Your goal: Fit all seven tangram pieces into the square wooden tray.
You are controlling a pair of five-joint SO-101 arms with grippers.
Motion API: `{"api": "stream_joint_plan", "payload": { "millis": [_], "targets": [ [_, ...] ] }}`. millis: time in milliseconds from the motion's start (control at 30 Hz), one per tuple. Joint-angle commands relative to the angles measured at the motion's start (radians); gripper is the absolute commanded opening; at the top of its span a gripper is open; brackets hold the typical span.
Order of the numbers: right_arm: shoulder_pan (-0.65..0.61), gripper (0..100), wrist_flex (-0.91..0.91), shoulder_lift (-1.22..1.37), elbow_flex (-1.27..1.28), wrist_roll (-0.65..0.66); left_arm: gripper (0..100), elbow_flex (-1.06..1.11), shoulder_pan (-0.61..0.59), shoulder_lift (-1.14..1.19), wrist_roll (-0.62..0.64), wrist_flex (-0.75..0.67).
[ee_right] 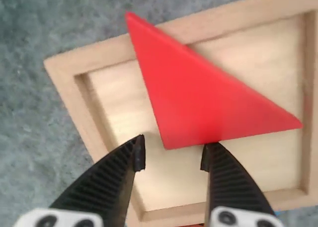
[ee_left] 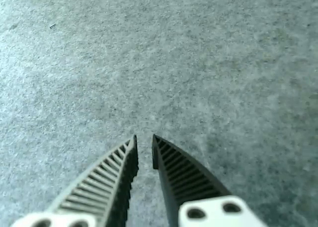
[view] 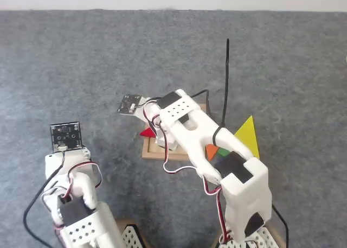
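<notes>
A big red triangle (ee_right: 198,93) lies in the square wooden tray (ee_right: 64,68), one of its points riding up over the tray's rim. My right gripper (ee_right: 173,155) hovers open over the tray, the triangle's nearest corner between its fingers; one finger is apart from it, the other is at its edge. From above, the right arm covers most of the tray (view: 154,150), and the red triangle (view: 146,132) peeks out beside it. A yellow triangle (view: 246,134), an orange piece (view: 211,150) and a green piece (view: 223,150) lie on the carpet by the arm. My left gripper (ee_left: 144,142) is slightly open over bare carpet.
Grey carpet covers the whole table. The left arm (view: 76,194) sits at the near left, away from the tray. A black cable (view: 226,80) rises behind the right arm. Open carpet stretches to the far side and to the left.
</notes>
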Motion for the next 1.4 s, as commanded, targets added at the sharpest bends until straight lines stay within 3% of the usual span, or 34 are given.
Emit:
{"api": "stream_joint_plan", "payload": {
  "millis": [0, 267, 400, 533, 767, 933, 1100, 1300, 1367],
  "targets": [
    [0.019, 19.3, -0.016, -0.025, -0.038, 0.084, 6, -0.05, -0.003, -0.011, 0.005, -0.028],
    [0.099, 19.3, -0.033, -0.11, -0.044, 0.123, 6, -0.05, -0.003, -0.011, 0.005, -0.028],
    [0.097, 19.3, 0.081, -0.209, -0.041, 0.121, 6, -0.05, -0.003, -0.011, 0.005, -0.028],
    [0.068, 19.3, 0.065, -0.306, -0.009, 0.115, 6, -0.05, -0.003, -0.011, 0.005, -0.028],
    [0.021, 19.3, -0.12, -0.315, 0.057, -0.034, 6, -0.05, -0.003, -0.011, 0.005, -0.028],
    [0.018, 19.3, -0.291, -0.234, 0.06, -0.27, 6, -0.05, -0.003, -0.011, 0.005, -0.028],
    [-0.039, 19.2, -0.315, -0.168, 0.061, -0.296, 6, -0.05, -0.003, -0.011, 0.006, -0.028],
    [-0.05, 1.9, -0.315, -0.147, 0.063, -0.212, 6, -0.05, -0.003, -0.011, 0.006, -0.028],
    [-0.05, 1.2, -0.311, -0.143, 0.064, -0.19, 6, -0.05, -0.003, -0.011, 0.006, -0.028]
  ]
}}
